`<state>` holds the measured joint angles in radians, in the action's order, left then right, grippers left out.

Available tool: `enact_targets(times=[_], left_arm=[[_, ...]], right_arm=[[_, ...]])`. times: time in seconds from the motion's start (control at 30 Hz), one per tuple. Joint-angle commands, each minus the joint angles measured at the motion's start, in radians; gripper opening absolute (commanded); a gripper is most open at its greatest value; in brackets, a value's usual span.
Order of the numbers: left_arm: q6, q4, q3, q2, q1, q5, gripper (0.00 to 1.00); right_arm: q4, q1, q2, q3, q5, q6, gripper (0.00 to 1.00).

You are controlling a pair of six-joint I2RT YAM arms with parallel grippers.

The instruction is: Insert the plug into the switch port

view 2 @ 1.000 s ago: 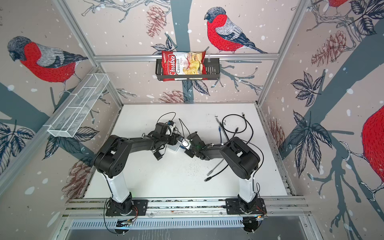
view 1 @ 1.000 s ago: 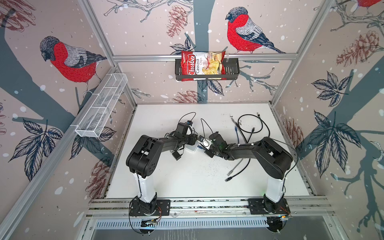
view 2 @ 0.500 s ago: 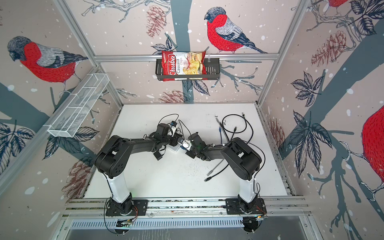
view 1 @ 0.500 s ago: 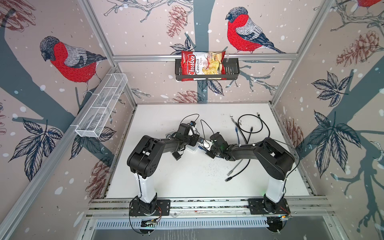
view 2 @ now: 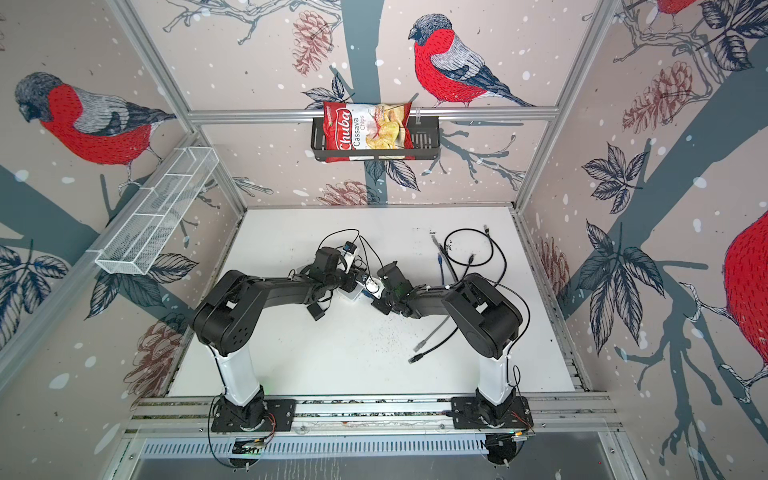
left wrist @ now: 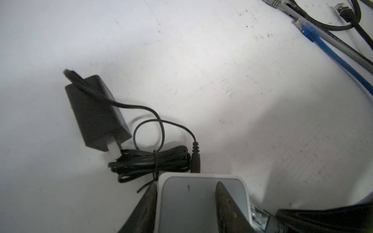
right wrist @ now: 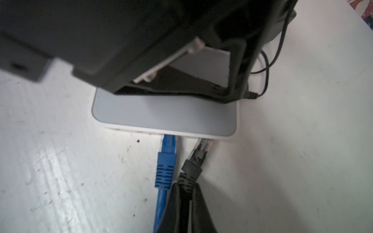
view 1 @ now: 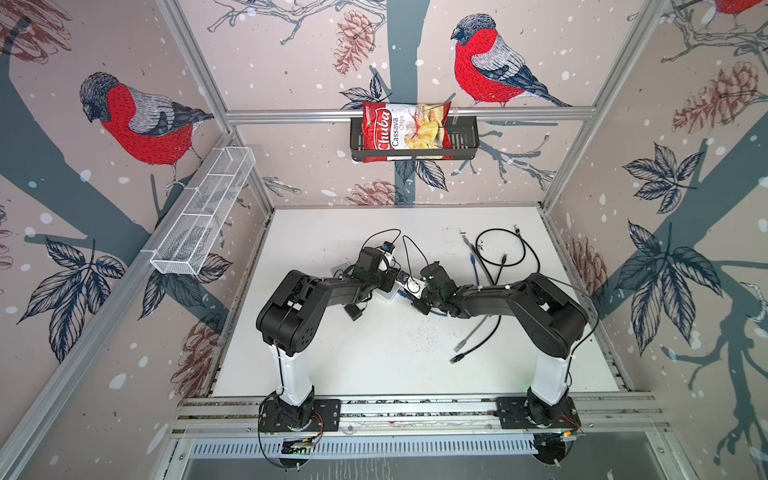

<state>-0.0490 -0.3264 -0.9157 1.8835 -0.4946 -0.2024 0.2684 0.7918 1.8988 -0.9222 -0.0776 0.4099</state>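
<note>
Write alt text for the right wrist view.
The right pincer grips a black plug whose clear tip sits at the white switch edge, angled, beside a blue plug already in the next port. The left pincer's black body hangs over the switch on a scuffed white table.

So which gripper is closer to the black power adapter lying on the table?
Left. The left gripper holds the white switch box, just beside the black power adapter. The right gripper grips the black network plug on the switch's right side.
</note>
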Motion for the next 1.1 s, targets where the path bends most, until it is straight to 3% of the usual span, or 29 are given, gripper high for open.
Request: enact_targets(times=[0.0,0.3,0.67,1.07], left_arm=[[-0.009,0.198,0.029,0.02,-0.017,-0.35,0.43],[0.014,0.219,0.026,0.037,-0.009,-0.371,0.43],[0.005,0.218,0.035,0.04,0.006,-0.355,0.43],[-0.029,0.191,0.054,0.033,0.031,-0.352,0.43]], right_arm=[[0.018,0.0,0.024,-0.006,0.032,-0.015,0.02],[-0.059,-0.011,0.046,-0.012,0.127,-0.09,0.08],[-0.179,-0.024,0.036,-0.072,0.078,-0.126,0.27],[-0.369,-0.05,-0.007,-0.175,0.089,-0.042,0.29]])
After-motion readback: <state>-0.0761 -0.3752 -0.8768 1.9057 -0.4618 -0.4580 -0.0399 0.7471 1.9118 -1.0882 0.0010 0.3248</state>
